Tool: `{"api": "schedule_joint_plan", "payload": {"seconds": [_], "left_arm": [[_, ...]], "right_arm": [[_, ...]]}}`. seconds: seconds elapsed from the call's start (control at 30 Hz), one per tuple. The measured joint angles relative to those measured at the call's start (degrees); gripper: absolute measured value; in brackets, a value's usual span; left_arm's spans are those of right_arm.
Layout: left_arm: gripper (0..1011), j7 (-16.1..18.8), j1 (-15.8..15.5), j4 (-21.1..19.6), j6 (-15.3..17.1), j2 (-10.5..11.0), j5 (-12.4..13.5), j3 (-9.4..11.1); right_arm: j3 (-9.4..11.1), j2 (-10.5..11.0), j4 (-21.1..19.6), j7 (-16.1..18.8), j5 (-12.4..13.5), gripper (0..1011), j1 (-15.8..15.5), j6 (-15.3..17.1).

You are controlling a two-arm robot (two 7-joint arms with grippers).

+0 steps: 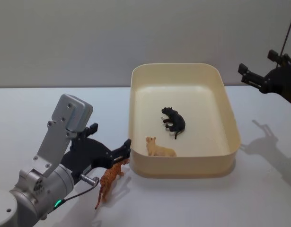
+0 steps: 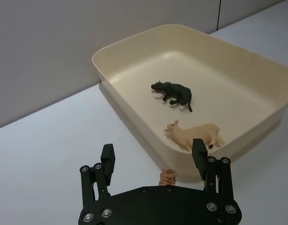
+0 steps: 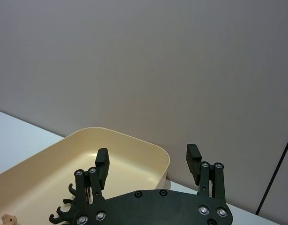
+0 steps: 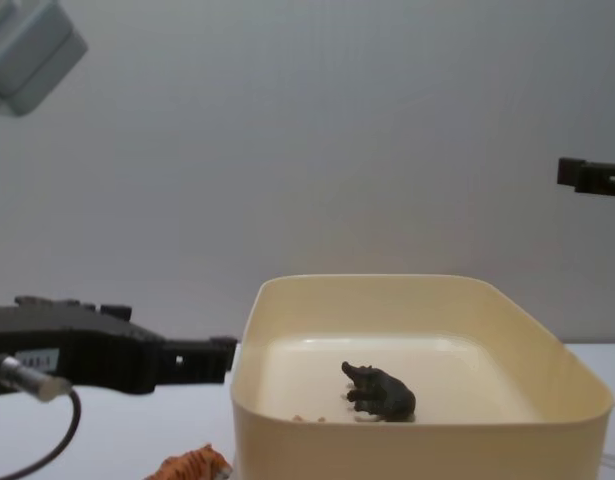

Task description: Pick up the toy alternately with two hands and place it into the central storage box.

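Note:
An orange striped tiger toy [image 1: 110, 182] lies on the white table just outside the front left corner of the cream-yellow central storage box [image 1: 183, 168]. My left gripper [image 1: 110, 137] hovers over the tiger with its fingers open and nothing held; a bit of the tiger [image 2: 167, 177] shows by its palm in the left wrist view. Inside the box lie a black animal toy [image 1: 173, 120] and a cream animal toy [image 1: 159, 148]. My right gripper [image 1: 259, 65] hangs open and empty, high above the table beyond the box's right side.
White tabletop [image 1: 50, 104] stretches to the left and right of the box, with a plain grey wall [image 1: 136, 33] behind. A thin dark cable [image 1: 288, 28] runs down to the right arm.

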Motion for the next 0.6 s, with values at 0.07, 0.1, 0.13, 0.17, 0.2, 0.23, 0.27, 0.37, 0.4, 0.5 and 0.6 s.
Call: {"api": "schedule_joint_plan", "payload": {"seconds": [0.07,0.1,0.13,0.17,0.2,0.23,0.27,0.37,0.4,0.5,0.6], "left_arm": [[1001,-0.7,0.1,-0.4,1.5,0.5,-0.7,-0.2],[1001,-0.9,0.1,-0.6,2.2,0.6,-0.9,-0.3],[1001,-1.1,0.1,-0.7,2.8,0.8,-1.1,-0.4],[1001,-1.5,0.1,-0.9,3.7,1.1,-1.5,-0.5],[1001,-1.7,0.1,-1.0,4.2,1.3,-1.7,-0.6],[1001,-1.8,0.1,-1.0,4.7,1.3,-1.9,-0.7],[1001,-2.1,0.2,-1.2,5.7,1.6,-2.3,-0.8],[1001,-2.6,0.3,-1.3,7.2,2.0,-2.9,-1.0],[1001,-2.6,0.4,-1.3,7.6,2.1,-3.0,-1.1],[1001,-2.9,0.5,-1.3,8.8,2.3,-3.4,-1.2],[1001,-3.3,0.5,-1.0,9.8,2.3,-3.6,-1.2]], "right_arm": [[0.0,0.0,0.0,0.0,0.0,1001,0.0,0.0],[0.0,0.0,0.0,0.0,0.0,1001,0.0,0.0],[0.0,0.0,0.0,0.0,0.0,1001,0.0,0.0],[0.0,0.0,0.0,0.0,0.0,1001,0.0,0.0],[0.0,0.0,0.0,0.0,0.0,1001,0.0,0.0],[0.0,0.0,0.0,0.0,0.0,1001,0.0,0.0],[0.0,0.0,-0.1,0.0,0.0,1001,0.0,0.0],[0.0,0.1,-0.1,0.0,0.0,1001,0.0,0.0],[0.0,0.1,-0.1,0.0,0.0,1001,0.0,0.0],[0.0,0.1,-0.1,0.0,0.0,1001,-0.1,0.0],[0.0,0.1,-0.1,0.0,0.0,1001,-0.1,0.0]]}}
